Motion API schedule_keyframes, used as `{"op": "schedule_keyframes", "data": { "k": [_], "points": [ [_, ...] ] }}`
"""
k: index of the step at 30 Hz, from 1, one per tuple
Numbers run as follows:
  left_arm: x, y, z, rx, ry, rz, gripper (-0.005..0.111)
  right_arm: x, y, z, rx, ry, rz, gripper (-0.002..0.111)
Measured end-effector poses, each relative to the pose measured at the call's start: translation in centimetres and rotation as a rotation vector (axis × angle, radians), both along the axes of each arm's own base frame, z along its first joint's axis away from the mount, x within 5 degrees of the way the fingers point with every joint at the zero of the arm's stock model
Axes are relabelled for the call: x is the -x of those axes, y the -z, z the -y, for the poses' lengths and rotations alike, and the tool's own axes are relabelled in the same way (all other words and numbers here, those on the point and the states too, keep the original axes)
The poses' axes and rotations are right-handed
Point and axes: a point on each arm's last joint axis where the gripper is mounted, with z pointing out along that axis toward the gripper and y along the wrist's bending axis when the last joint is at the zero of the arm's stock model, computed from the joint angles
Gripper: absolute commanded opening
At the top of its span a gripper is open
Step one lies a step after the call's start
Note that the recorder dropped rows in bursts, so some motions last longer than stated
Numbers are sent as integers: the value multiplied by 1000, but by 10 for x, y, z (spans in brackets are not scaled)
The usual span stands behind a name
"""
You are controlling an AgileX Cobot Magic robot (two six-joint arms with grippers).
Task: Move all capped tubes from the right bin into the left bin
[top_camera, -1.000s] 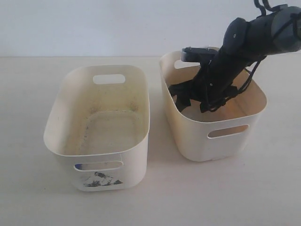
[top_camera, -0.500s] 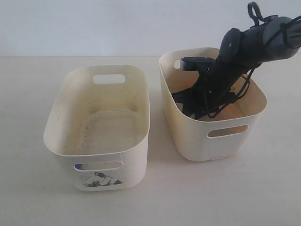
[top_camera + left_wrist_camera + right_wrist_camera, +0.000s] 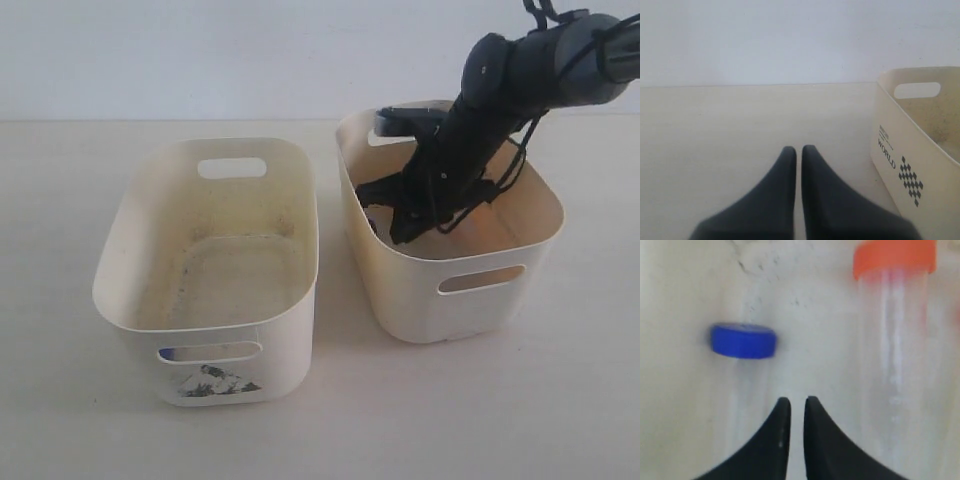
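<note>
The yellowish right bin (image 3: 410,295) stands on the right with my right arm reaching down into it. My right gripper (image 3: 398,228) is low inside, shut and holding nothing (image 3: 794,400). In the right wrist view a blue-capped tube (image 3: 742,341) lies on the bin floor just beyond and to one side of the fingertips. An orange-capped tube (image 3: 894,315) lies on the other side. The gripper touches neither tube. A third tube shows only as a faint orange blur at the frame edge. The off-white left bin (image 3: 235,345) with its torn sticker holds a blue-capped tube. My left gripper (image 3: 799,148) is shut over the table beside that bin (image 3: 897,150).
The two bins stand side by side with a narrow gap between them on a pale tabletop (image 3: 80,420). A white wall rises behind the table. The left bin's outer wall carries "WORLD" lettering and a diamond print (image 3: 910,180).
My right gripper has closed inside the right bin. The left bin has not changed.
</note>
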Motion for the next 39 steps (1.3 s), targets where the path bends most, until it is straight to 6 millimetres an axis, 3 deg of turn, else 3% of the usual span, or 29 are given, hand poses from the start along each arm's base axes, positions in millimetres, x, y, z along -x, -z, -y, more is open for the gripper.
{"op": "schedule_keyframes", "data": {
  "k": [3, 6, 7, 14, 21, 28, 30, 35, 39],
  "points": [
    [0, 0, 0, 0, 0, 0, 4, -5, -24, -3, -10, -30, 48, 29],
    [0, 0, 0, 0, 0, 0, 4, -6, -41, -2, 0, -59, 79, 60],
    [0, 0, 0, 0, 0, 0, 4, -6, -44, -2, 9, -65, 81, 63],
    [0, 0, 0, 0, 0, 0, 4, -3, -41, 8, 120, -71, 44, 45],
    [0, 0, 0, 0, 0, 0, 4, -5, -36, 11, 157, -73, 45, 58],
    [0, 0, 0, 0, 0, 0, 4, -10, -2, 12, 198, -64, -21, 59],
    [0, 0, 0, 0, 0, 0, 4, -11, 8, 12, 199, -51, -39, 51],
    [0, 0, 0, 0, 0, 0, 4, -12, 17, 11, 195, -23, -61, 0],
    [0, 0, 0, 0, 0, 0, 4, -12, 16, 11, 190, -8, -63, 1]
  ]
}}
